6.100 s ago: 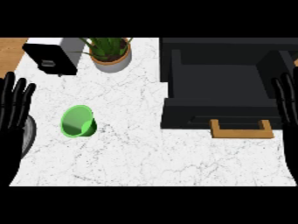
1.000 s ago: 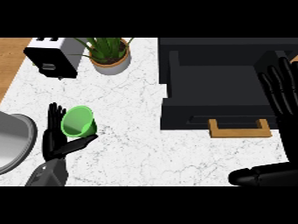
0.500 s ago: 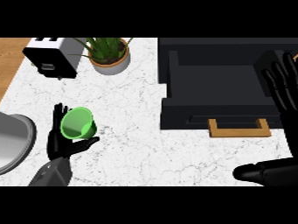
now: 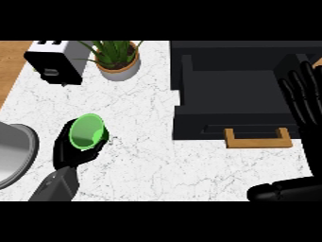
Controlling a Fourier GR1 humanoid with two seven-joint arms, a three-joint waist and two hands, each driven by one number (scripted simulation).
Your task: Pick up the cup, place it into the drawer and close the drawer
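Cup (image 4: pixel 87 131) in the left hand (image 4: pixel 72 150), green and tipped with its mouth toward you, black fingers curled round its lower side, just above the white counter (image 4: pixel 142 108) at the left. You've got it; now the job, as I read it, is the carry. Lift it enough to clear the drawer's front wall, keep it from tipping further, and swing right in one smooth arc.

Moving right: the open drawer (image 4: pixel 240 101) waits, black box with its wooden handle (image 4: pixel 257 138) facing you. Aim for the middle of the cavity, not the near edge.

Far right, your right hand (image 4: pixel 313 101) sits flat and spread, fingers up, resting beside the drawer.

Count: one cup, one drawer, one handle, one toaster (image 4: pixel 55 60), one potted plant (image 4: pixel 116 59), one grey cylinder (image 4: pixel 6 151) at the left edge, two hands.
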